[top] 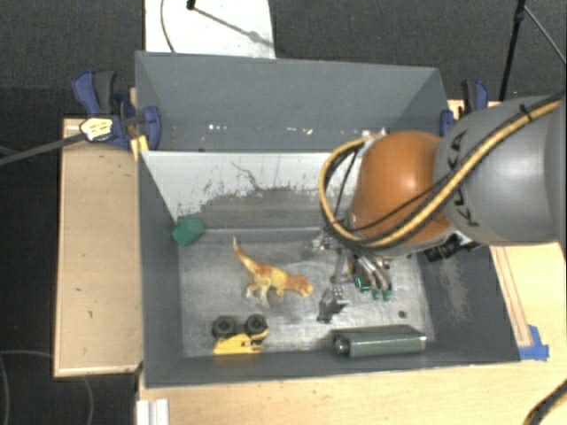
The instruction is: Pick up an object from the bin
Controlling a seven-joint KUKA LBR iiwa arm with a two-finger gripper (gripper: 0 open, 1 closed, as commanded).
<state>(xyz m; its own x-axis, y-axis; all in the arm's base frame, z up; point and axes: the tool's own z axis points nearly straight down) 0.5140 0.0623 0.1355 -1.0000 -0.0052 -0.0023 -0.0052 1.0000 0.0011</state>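
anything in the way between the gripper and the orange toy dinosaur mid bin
Nothing visible does. Bare bin floor lies between the gripper and the orange toy dinosaur, to its left in the view. The dark grey cylinder lies nearer the front wall, off that line.

You can make out dark lettering on the grey arm (496,184) at the right, partly crossed by its cables (390,224); it reads roughly as "KUKA".

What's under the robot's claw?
Just bare grey bin floor, it seems. The orange toy dinosaur lies beside the claw, and a dark grey tube lies in front. The arm's orange cover hides whatever floor is below it.
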